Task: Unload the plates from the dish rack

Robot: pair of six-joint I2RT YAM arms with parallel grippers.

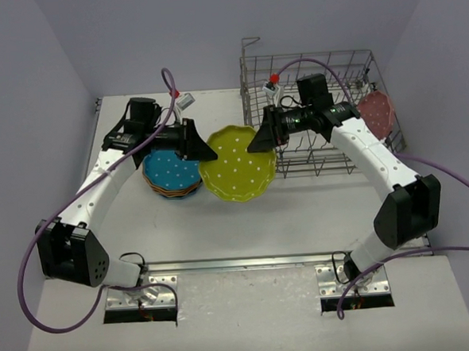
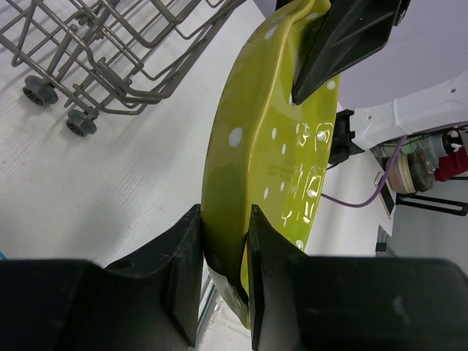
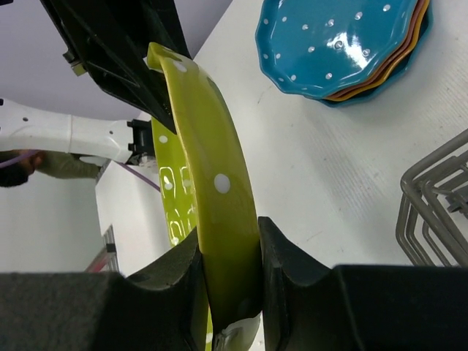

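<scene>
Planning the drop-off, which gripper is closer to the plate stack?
Left. The left gripper holds the green plate by its rim right beside the stack; the right gripper holds the opposite rim, nearer the rack.

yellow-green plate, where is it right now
In the top view the yellow-green plate is mid-table, held at opposite edges by the left gripper and right gripper, between the plate stack and the dish rack.

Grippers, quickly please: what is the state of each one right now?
The left gripper is closed, holding the yellow-green plate by its rim.
The right gripper is closed on the same plate, at the opposite rim.
</scene>
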